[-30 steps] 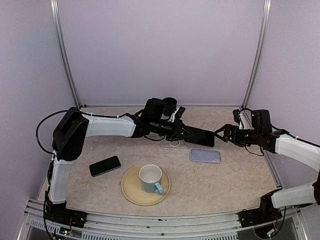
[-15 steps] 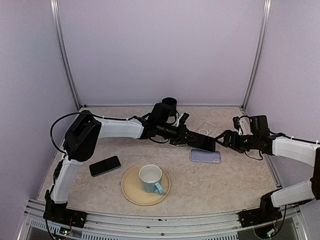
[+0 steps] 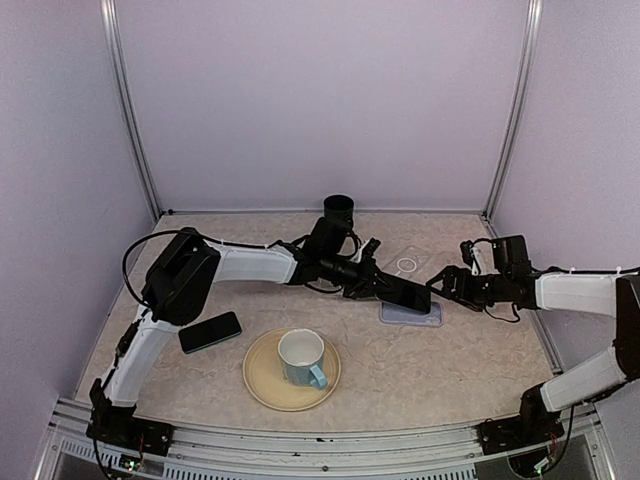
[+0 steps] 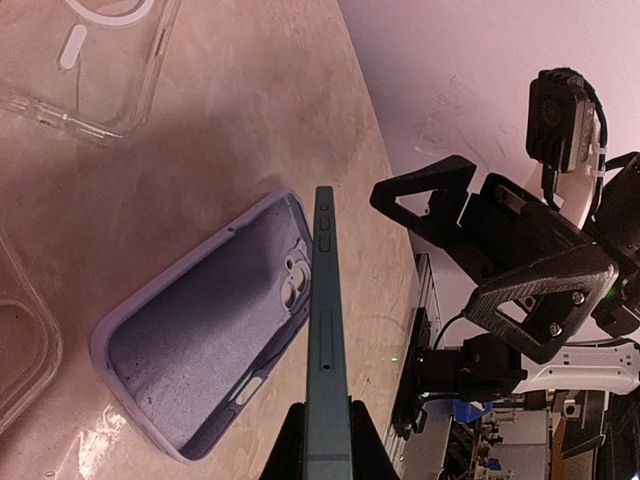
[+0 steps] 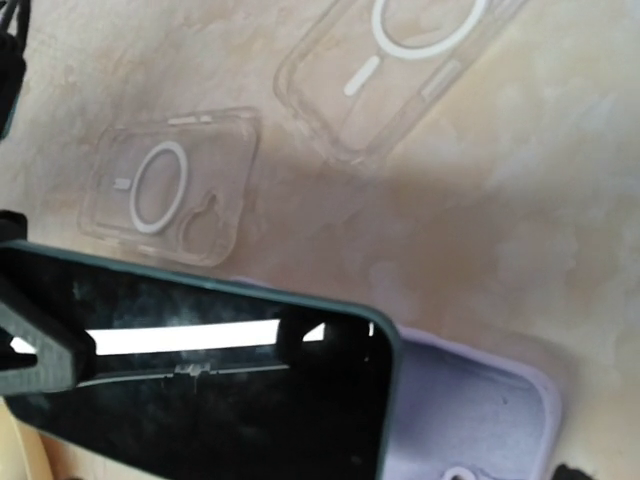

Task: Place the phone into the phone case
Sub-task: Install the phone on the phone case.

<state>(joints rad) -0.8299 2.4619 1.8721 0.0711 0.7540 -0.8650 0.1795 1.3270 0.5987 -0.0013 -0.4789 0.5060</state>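
phone [image 4: 325, 330] — slim glossy slab | case [image 4: 200, 350] — matte lilac, rounded corners

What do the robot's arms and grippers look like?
The left arm and right arm have white shells, black joints and loose black cables. The left gripper and right gripper are black, with fingers shaped like hollow triangles.

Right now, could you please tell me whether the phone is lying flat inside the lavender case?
No, the dark green phone is held screen up above the lavender case, whose hollow is bare.
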